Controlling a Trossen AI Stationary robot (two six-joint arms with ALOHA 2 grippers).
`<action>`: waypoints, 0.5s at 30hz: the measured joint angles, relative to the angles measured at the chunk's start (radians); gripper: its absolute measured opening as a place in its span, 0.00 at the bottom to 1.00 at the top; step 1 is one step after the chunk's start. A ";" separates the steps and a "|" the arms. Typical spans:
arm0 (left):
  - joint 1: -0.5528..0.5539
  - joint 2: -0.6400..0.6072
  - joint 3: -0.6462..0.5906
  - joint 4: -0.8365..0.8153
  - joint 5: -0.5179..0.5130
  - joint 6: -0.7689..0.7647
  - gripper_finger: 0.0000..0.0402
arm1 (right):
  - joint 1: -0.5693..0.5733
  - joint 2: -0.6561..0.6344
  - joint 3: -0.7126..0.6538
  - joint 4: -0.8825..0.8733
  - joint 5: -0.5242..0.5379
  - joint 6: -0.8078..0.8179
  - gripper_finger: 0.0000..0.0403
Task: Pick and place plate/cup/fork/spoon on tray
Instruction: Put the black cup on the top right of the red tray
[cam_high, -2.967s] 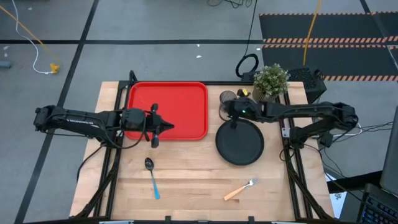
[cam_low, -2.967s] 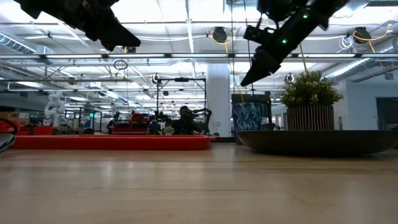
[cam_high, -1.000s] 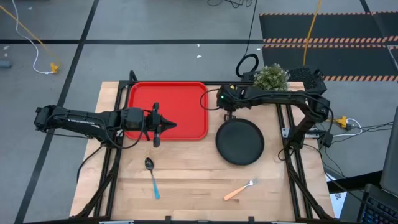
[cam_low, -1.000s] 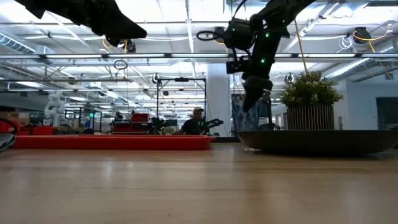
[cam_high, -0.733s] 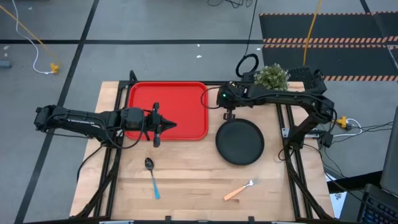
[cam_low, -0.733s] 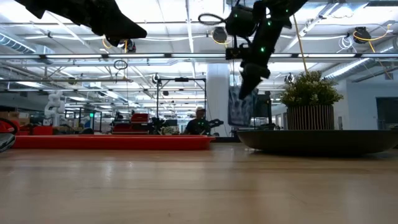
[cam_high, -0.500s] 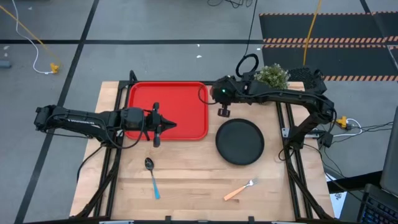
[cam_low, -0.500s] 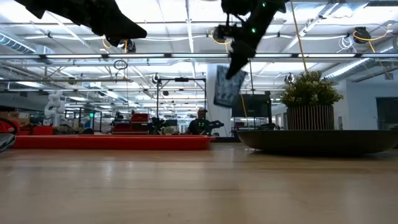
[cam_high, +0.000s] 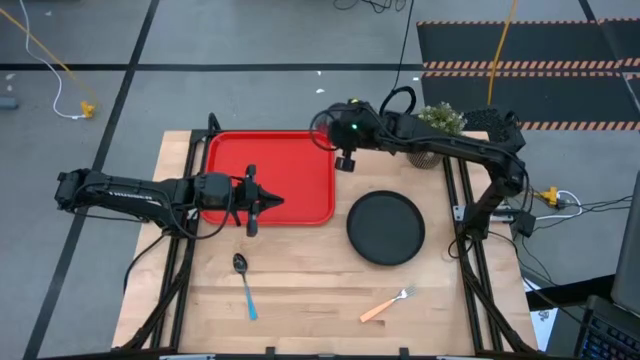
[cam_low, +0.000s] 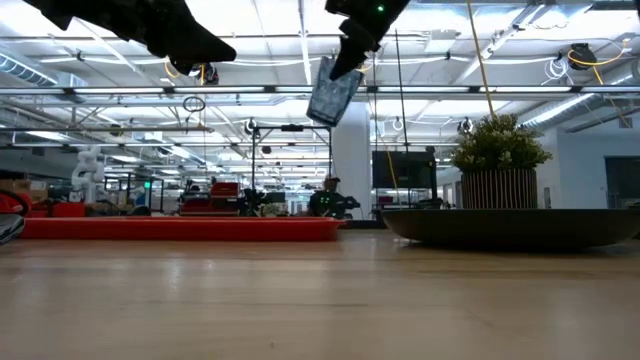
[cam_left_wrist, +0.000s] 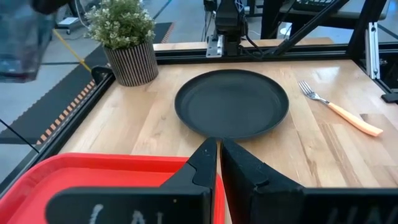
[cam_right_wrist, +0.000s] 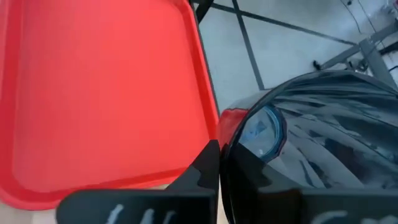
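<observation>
My right gripper (cam_high: 345, 160) is clamped on the small translucent grey-purple cup (cam_low: 331, 88), up in the air at the big red plastic tray's (cam_high: 300, 150) right edge. My left gripper (cam_high: 250, 213), fingers together, hovers over the tray's near edge. No readable writing anywhere.

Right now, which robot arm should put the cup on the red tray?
The right one. Its hand already grips the cup, lifted high by the tray's far right corner. The left hand is shut, holds nothing, and hovers over the tray's near edge.
</observation>
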 joint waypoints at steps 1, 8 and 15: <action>0.000 0.000 0.000 0.000 0.000 0.000 0.06 | 0.000 0.017 0.023 0.001 0.000 -0.015 0.01; -0.001 0.000 0.000 -0.002 0.000 0.000 0.06 | -0.013 0.175 0.221 -0.070 -0.005 -0.075 0.01; 0.000 0.000 0.000 -0.010 0.000 0.008 0.06 | -0.054 0.341 0.371 -0.126 -0.108 -0.105 0.01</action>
